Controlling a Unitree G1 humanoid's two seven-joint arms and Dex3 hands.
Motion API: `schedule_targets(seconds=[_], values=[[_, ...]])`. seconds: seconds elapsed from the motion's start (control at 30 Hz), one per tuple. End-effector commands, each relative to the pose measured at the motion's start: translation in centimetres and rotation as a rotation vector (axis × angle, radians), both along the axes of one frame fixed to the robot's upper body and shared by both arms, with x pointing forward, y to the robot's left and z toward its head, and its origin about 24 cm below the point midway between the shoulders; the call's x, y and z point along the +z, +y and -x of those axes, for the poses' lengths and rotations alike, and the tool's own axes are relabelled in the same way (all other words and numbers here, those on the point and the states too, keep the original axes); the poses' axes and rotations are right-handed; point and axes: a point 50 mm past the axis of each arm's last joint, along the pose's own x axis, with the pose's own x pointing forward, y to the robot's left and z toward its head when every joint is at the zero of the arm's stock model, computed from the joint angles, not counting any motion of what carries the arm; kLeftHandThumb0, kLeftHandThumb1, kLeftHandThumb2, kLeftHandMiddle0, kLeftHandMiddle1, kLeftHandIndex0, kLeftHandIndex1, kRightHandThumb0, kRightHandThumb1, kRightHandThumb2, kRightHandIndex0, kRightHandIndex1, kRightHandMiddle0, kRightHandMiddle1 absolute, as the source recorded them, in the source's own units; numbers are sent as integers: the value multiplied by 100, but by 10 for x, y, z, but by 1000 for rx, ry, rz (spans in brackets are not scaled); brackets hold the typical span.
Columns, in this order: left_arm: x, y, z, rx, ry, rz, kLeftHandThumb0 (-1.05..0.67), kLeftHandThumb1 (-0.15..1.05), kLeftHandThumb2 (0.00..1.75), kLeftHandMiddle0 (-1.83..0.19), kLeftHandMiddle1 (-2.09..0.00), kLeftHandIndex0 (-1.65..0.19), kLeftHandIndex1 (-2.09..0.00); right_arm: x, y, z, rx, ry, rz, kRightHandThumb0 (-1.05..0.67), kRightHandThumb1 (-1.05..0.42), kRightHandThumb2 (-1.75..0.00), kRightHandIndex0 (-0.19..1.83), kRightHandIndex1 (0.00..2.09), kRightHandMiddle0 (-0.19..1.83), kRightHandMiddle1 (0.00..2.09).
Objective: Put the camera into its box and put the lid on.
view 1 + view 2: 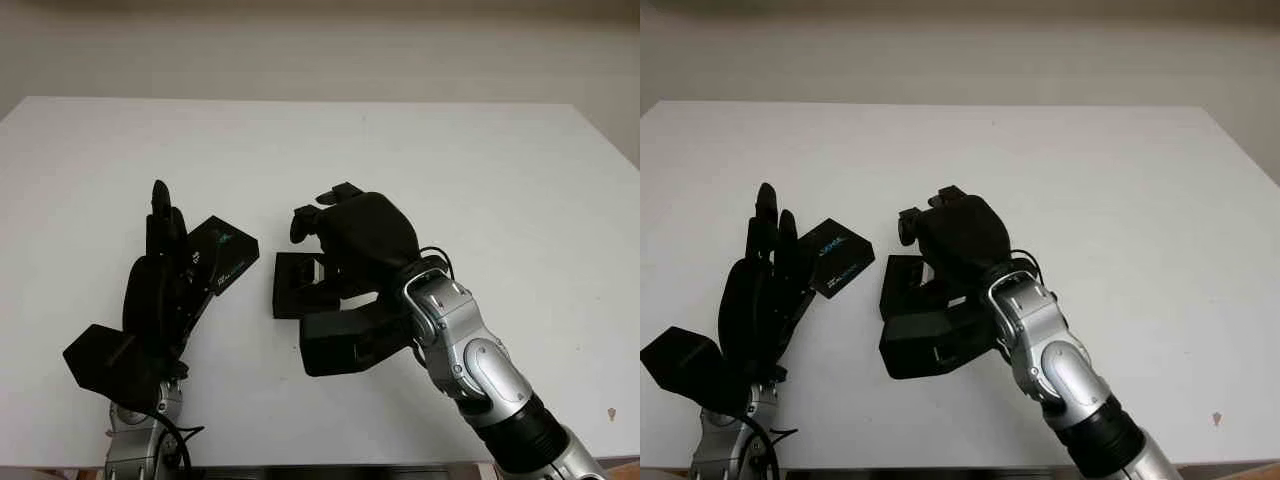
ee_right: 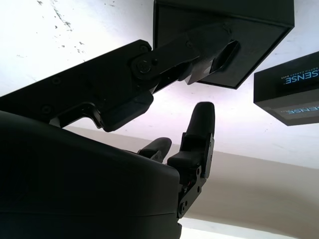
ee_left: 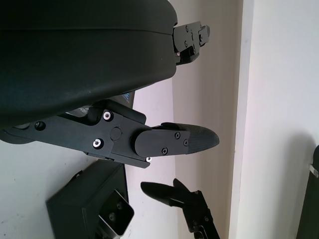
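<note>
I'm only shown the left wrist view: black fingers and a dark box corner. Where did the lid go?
Observer: The lid, printed in blue, lies flat on the white table, right beside the open left hand.
Operator: Is the camera in its box yet?
Observer: It looks so. In the right wrist view a silvery piece, probably the camera, sits inside the open box, and one finger of the right hand reaches in onto it.
</note>
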Motion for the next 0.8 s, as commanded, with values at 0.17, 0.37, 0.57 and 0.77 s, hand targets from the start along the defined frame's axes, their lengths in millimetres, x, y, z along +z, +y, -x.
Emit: schedule_targets(seconds=[0.17,0.37,0.57,0.77], values=[[4,1,0,-3,-15,-4,-51,105,37,14,-5,17,-5,-5,0,-2,-25,-33,-16,-75,-88,-5,31,58,38,130],[4,1,1,-2,-16,-1,-50,105,36,14,-5,18,-5,-11,0,-5,-37,-28,6,-71,-89,-6,29,64,36,132],[4,2,1,1,-13,0,-52,105,35,14,-6,17,-6,-14,-1,-6,-42,-24,19,-73,-89,-5,24,75,37,126],[4,1,1,0,-18,0,-51,105,36,14,-5,17,-6,-15,-2,-7,-45,-3,39,-76,-89,-5,21,77,35,120]])
